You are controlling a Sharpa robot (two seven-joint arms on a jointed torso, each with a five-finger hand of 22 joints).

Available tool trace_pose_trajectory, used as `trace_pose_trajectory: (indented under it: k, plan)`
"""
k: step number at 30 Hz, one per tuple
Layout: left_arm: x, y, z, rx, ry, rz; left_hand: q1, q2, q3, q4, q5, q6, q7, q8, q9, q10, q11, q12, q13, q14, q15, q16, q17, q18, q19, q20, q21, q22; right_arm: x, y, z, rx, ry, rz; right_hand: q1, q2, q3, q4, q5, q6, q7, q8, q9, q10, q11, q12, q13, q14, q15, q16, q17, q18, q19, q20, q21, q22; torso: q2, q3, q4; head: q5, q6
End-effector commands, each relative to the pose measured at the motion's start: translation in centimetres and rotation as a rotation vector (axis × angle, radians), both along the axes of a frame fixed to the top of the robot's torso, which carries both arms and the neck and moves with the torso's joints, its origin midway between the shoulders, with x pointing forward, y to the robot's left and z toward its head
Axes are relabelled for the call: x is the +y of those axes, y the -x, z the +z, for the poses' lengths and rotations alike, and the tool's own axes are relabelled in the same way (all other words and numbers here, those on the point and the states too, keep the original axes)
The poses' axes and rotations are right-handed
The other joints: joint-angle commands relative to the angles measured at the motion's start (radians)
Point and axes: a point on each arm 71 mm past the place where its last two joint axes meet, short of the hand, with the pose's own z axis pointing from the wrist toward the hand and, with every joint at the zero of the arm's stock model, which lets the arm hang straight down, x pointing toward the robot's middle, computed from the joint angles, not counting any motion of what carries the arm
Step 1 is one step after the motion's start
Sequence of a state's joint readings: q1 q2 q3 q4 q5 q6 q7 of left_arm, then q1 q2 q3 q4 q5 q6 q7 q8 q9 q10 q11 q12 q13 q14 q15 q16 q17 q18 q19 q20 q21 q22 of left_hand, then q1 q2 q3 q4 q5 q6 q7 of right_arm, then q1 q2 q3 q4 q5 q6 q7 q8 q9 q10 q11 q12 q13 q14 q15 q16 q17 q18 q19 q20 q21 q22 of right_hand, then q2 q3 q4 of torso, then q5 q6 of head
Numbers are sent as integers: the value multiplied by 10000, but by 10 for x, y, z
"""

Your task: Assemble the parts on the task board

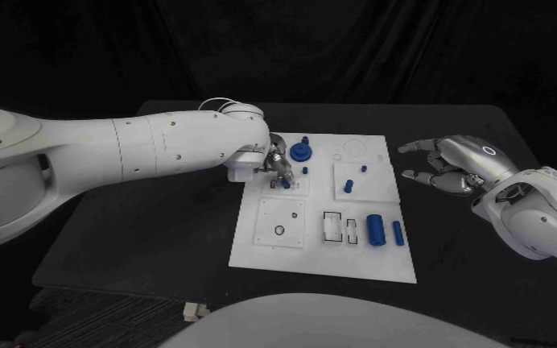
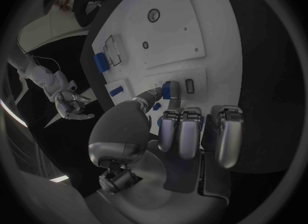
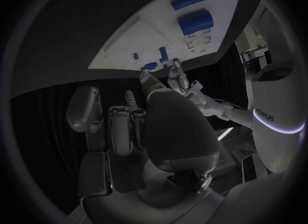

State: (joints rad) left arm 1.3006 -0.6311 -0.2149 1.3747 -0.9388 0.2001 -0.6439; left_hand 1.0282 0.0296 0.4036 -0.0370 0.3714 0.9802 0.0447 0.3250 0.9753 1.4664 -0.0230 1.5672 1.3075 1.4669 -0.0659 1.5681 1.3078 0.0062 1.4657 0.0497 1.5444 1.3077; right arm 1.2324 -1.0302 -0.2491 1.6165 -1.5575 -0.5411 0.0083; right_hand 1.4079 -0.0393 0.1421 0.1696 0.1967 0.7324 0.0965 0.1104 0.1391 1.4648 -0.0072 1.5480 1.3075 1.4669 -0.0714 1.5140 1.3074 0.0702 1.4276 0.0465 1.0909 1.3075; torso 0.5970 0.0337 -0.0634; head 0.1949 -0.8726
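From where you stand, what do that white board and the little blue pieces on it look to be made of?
The task board looks like matte white plastic or painted sheet: flat, even, no glare. I cannot tell which. The blue parts, such as the thick cylinder, look like moulded or printed plastic: uniform colour, dull sheen. The left hand, pinching a small blue piece, seems brushed metal: silver-grey with soft highlights.

From the head we look steeply down on the black table (image 1: 151,227), with the white board (image 1: 348,255) near centre and well below us. Our left wrist camera sits close behind the left hand (image 2: 186,131), facing the board (image 2: 160,39) toward 12 o'clock. Our right wrist camera sits behind the right hand (image 3: 128,126), facing the board (image 3: 128,39) from farther off. All three views share the board.
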Motion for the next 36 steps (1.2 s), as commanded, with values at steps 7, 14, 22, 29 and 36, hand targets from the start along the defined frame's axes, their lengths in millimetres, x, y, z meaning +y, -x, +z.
trace_pose_trajectory:
  k: [7, 14, 22, 29, 36]
  plan:
    - [-4, 2, -4, 2, 187, -53, -69, 102, 360, -231, 72, 36, -43, -41, 13, 1044, -21, 36, 2633, 1039, -38, 27, 2630, 80, 637, -59, -80, 2232, -1, 1, -1, 40, 56, -64, 23, 70, 6, 37, 21, 94, 5, 61, -7, 778, 70, -74, 2338, 865, 88, -52, 2073, 185, -55, 14, -64, 1453, -4, 1, 23, -23, 0]
    - [-5, 4, -5, 67, 173, -104, -75, 107, 380, -232, 71, 43, -43, -44, 20, 1044, -21, 36, 2633, 1039, -37, 27, 2630, 82, 631, -58, -85, 2226, -1, 1, -2, 70, 78, -96, 21, 71, 5, 41, 20, 97, 6, 60, -8, 772, 70, -81, 2331, 861, 88, -66, 2059, 187, -59, 14, -79, 1449, -9, 5, 25, -37, 0]
    - [-3, 5, -7, 199, 62, -131, -431, 19, 399, -71, -1072, 139, -41, -254, 139, 1044, -12, 36, 2633, 1039, -30, 27, 2630, 108, 553, -36, -166, 2157, -1, 1, -3, 119, 97, -97, 18, 71, 4, 44, 20, 100, 6, 58, -10, 757, 70, -97, 2316, 857, 88, -80, 2048, 192, -67, 15, -106, 1443, -10, 3, -2, 13, 0]
    - [-1, 6, -8, 307, -36, -142, -963, -103, -332, 554, -2071, 274, 19, -569, 191, 1044, 47, 36, 2633, 1039, 20, 27, 2630, 140, 462, -2, -267, 2078, -2, 1, -6, 163, 111, -109, 16, 70, 2, 47, 19, 104, 6, 57, -12, 746, 70, -110, 2303, 855, 88, -87, 2041, 195, -72, 15, -123, 1439, -14, 10, -9, 14, 0]
    - [0, 7, -8, 363, -78, -161, -1034, -130, -493, 663, -2156, 305, 29, -620, 213, 1044, 57, 36, 2633, 1039, 28, 27, 2630, 148, 440, 3, -292, 2059, -2, 1, -6, 166, 112, -116, 14, 70, 0, 51, 20, 111, 6, 56, -13, 739, 70, -119, 2295, 853, 87, -93, 2037, 198, -77, 15, -141, 1434, -15, 9, -10, 31, 0]
